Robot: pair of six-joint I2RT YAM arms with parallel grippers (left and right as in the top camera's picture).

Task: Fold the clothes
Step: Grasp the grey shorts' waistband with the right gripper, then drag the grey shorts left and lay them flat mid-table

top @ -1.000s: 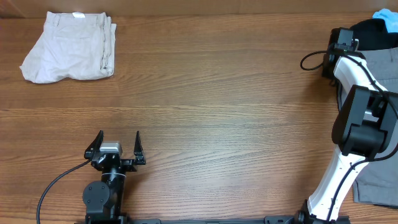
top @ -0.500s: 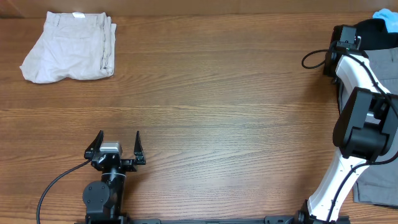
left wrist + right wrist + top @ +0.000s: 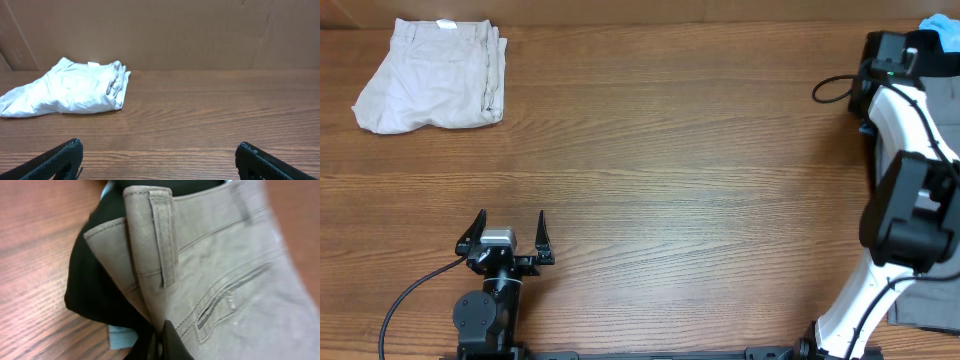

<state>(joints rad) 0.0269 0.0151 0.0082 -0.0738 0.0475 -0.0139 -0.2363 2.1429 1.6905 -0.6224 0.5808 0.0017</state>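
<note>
Wood-grain table, brown, fills the overhead view; a plain tan wall stands behind its far edge in the left wrist view.

Right pincer: dark fingertips drawn together at the bottom of its own camera view, with no clear gap between them. A fold of the grey shorts runs straight down into the tips, so it reads as clamped on that cloth. The waistband stands on edge close to the lens, one belt loop facing the camera. Stitched seams and a pocket slit show on the panel to the right.

Black shirt lies bunched under and behind the waistband, touching it. A pale blue scrap shows just beside the fingertips, below the black cloth. Bare table wood shows to the left of the pile.

From overhead, the right arm reaches up the far right edge of the table, its wrist at the top right corner over the dark cloth. The pincer itself is hard to make out from there.

Left pincer: fingers spread wide, holding nothing, low at the near edge, left of centre. Cream shorts sit folded at the far left corner, well apart from both arms.
</note>
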